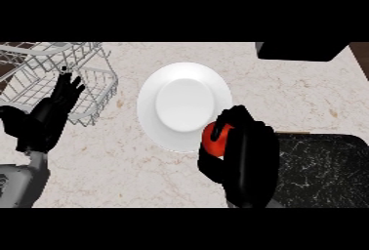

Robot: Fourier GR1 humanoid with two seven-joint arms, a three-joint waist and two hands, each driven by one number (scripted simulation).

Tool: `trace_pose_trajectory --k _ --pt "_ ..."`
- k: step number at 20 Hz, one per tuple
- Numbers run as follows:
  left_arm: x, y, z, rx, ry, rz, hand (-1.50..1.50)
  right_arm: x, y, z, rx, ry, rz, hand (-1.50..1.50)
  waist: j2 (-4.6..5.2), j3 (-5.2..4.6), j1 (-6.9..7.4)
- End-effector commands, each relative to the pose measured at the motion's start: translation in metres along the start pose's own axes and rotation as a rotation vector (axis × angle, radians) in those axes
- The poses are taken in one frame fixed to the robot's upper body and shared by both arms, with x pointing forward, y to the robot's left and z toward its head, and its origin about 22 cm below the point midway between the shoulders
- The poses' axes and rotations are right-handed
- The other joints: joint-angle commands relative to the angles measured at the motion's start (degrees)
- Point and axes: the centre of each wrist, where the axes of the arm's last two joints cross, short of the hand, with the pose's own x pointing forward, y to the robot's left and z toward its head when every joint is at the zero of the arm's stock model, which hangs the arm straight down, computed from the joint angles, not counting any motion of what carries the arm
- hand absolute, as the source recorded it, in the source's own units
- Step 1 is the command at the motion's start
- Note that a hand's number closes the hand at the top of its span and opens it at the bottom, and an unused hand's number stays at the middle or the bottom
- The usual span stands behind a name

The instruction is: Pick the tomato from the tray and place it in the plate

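Note:
A red tomato (215,138) is held in my right hand (241,146), whose fingers and thumb curl round it and hide most of it. The hand sits at the lower right rim of the white plate (158,105), just left of the dark marbled tray (324,171). The plate lies in the middle of the counter with nothing on it. My left hand (51,114) rests open at the left edge, fingers up, in front of the wire rack.
A white wire dish rack (43,68) stands at the back left. A black object (299,50) sits at the back right corner. Beige marbled counter shows around the plate.

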Motion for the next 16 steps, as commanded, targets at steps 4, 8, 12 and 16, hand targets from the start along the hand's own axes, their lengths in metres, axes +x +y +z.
trace_pose_trajectory --k 4,8,12,16 --pt "0.037 -0.010 -0.012 -0.051 -0.189 -0.021 0.00 0.028 0.020 -0.052 0.021 0.190 -0.057 1.50 -0.43 0.79 1.50" --pt "0.034 -0.015 -0.017 -0.062 -0.187 -0.018 0.00 0.020 0.055 -0.073 0.047 0.220 -0.003 1.50 -0.17 0.81 1.15" --pt "0.046 -0.023 -0.025 -0.055 -0.208 0.005 0.00 0.025 0.075 -0.094 0.060 0.235 0.050 1.50 0.01 0.84 1.96" --pt "0.033 -0.025 -0.023 -0.063 -0.193 -0.017 0.00 0.010 0.091 -0.115 0.088 0.303 -0.008 1.50 0.34 0.88 2.23"
